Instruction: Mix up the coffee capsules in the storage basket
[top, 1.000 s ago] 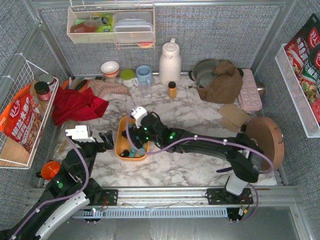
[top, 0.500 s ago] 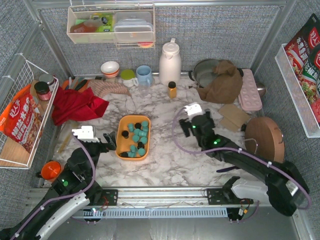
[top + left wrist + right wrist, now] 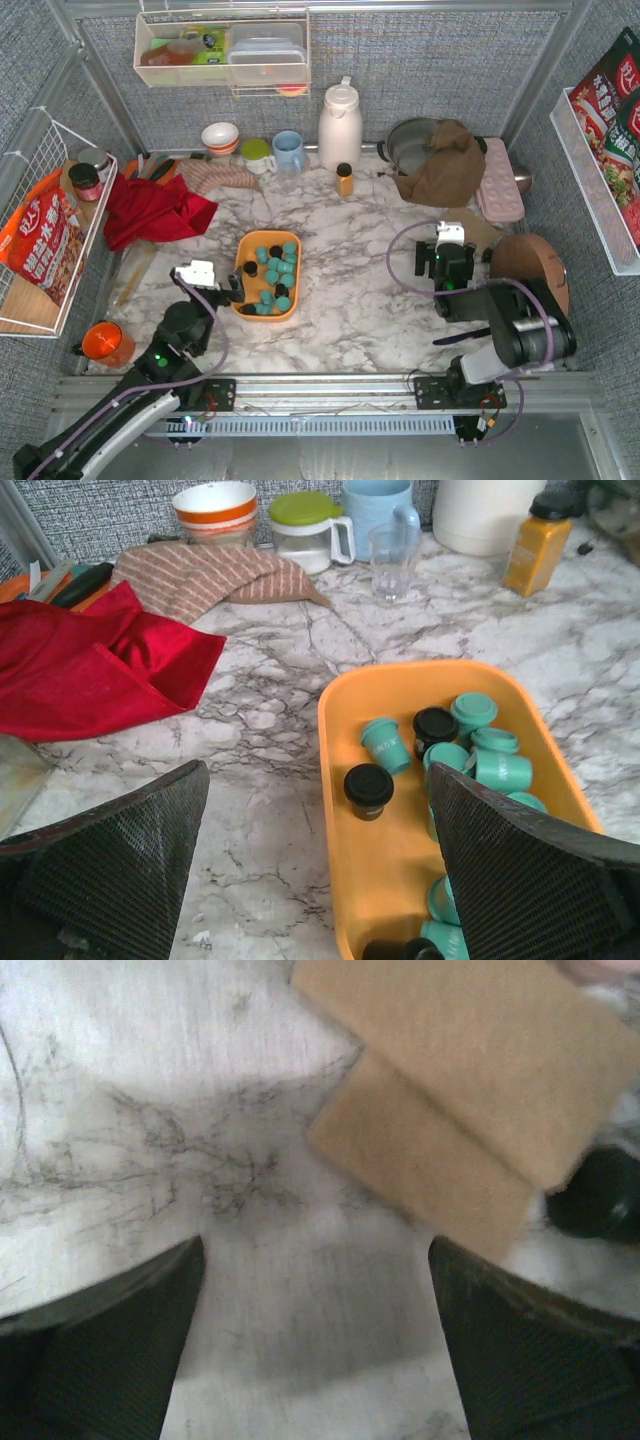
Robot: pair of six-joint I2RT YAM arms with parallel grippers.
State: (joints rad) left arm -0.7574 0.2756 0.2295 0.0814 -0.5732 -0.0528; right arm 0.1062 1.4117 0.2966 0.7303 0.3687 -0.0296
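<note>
The orange-yellow storage basket [image 3: 242,300] lies left of the table's middle and holds several teal coffee capsules [image 3: 272,272] and a few black ones. In the left wrist view the basket [image 3: 350,870] shows teal capsules [image 3: 385,745] and a black capsule [image 3: 368,788] lying loose. My left gripper [image 3: 233,290] is open and empty, and its jaws are high above the table, just left of the basket. My right gripper [image 3: 442,265] is open and empty over bare marble [image 3: 315,1350], well to the right of the basket.
A tan card [image 3: 470,1090] lies just beyond the right gripper. A red cloth [image 3: 150,212], striped cloth [image 3: 200,575], cups [image 3: 288,150], white jug [image 3: 340,125] and amber bottle [image 3: 345,180] stand behind. A pot with a brown cloth [image 3: 445,165] and a round wooden board [image 3: 535,275] are at right.
My right arm has pulled out of the basket and swung far right, folding back. My left gripper has come down a little beside the basket's left wall. The capsules lie uncovered.
</note>
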